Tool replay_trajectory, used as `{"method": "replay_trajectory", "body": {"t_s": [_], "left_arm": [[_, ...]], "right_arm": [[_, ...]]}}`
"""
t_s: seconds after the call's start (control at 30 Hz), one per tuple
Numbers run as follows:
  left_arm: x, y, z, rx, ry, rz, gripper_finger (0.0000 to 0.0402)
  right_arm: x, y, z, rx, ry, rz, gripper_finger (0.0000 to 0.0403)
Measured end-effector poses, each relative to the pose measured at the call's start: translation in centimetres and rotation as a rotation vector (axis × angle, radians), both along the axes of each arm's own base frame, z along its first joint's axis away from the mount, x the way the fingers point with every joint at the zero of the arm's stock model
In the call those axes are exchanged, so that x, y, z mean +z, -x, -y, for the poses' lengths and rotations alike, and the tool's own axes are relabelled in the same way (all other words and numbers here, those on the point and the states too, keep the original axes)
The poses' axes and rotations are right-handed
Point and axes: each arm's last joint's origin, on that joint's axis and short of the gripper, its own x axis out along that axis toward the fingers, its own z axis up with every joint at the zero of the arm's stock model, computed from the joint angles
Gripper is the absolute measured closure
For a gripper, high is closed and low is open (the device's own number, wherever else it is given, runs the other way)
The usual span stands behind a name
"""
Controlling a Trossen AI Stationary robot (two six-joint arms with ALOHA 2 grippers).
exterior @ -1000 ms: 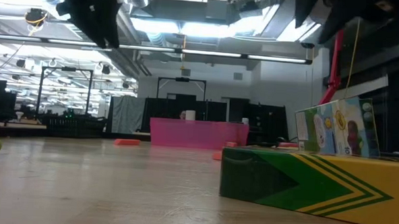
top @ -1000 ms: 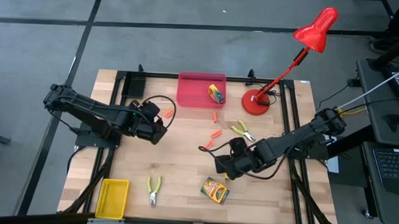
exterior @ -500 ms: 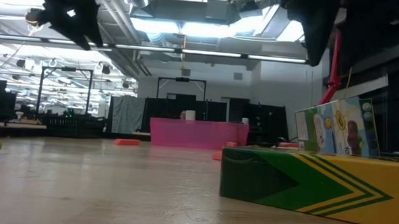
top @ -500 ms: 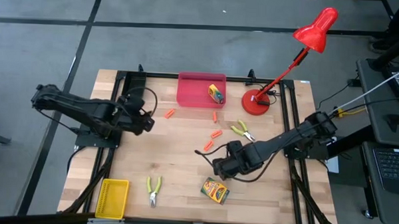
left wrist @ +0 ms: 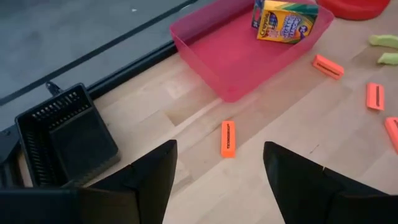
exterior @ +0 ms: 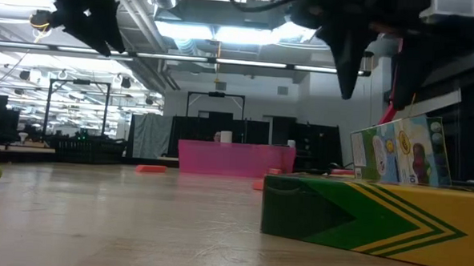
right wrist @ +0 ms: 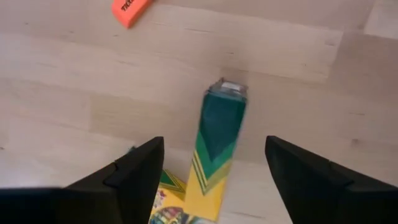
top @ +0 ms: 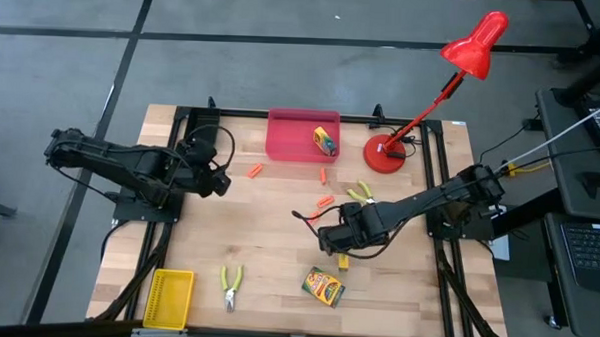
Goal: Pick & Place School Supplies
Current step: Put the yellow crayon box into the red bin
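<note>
While both arms hang over the wooden table (top: pixel 278 218), the largest thing on it is the red lamp (top: pixel 389 152), its base near the far edge toward the right corner. Next comes the pink tray (top: pixel 291 136) at the middle of the far edge, with one crayon box (left wrist: pixel 285 20) inside it at its right end. A black basket (left wrist: pixel 65 134) stands at the far left, and a yellow bin (top: pixel 168 296) sits in the near left corner. The left gripper (top: pixel 223 181) waits above the left half of the table with its fingers (left wrist: pixel 146 180) spread wide and nothing between them; an orange stick (left wrist: pixel 228 138) lies just ahead of it, short of the tray. The right gripper (top: pixel 323 235) hovers over the middle of the table, its fingers (right wrist: pixel 134 177) wide apart and empty, above a second crayon box (right wrist: pixel 217 155) that lies on its narrow side. A third crayon box (top: pixel 323 286) lies flat near the near edge, just beside the second. Two pairs of pliers lie apart: one (top: pixel 364 197) near the lamp base, one (top: pixel 231 285) by the near edge. More orange sticks (top: pixel 325 201) are scattered between the tray and the right gripper.
</note>
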Motion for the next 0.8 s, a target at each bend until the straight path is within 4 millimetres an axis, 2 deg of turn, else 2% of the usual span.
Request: {"method": "replay_trajectory", "body": {"t_s": [0.33,0.5,0.67,0.8], "left_arm": [[0.4,0.5,-0.9,-0.030,-0.008,-0.034,0.0164],[0.9,1.2,-1.4,-0.027,-0.019,-0.009,0.0164],[1.2,1.9,-1.7,-0.028,-0.001,0.010,0.0164],[1.2,2.0,-1.8,-0.035,0.004,0.005,0.0164]], "right_arm": [[-3.1,-0.1,0.1,-0.064,-0.045,-0.022,0.0137],[-5.0,-0.9,-0.3,-0.048,-0.086,-0.058,0.0145],[-5.5,-0.9,-0.4,-0.054,-0.081,-0.078,0.0163],[-5.7,-0.6,-0.3,-0.055,-0.068,-0.108,0.0194]]}}
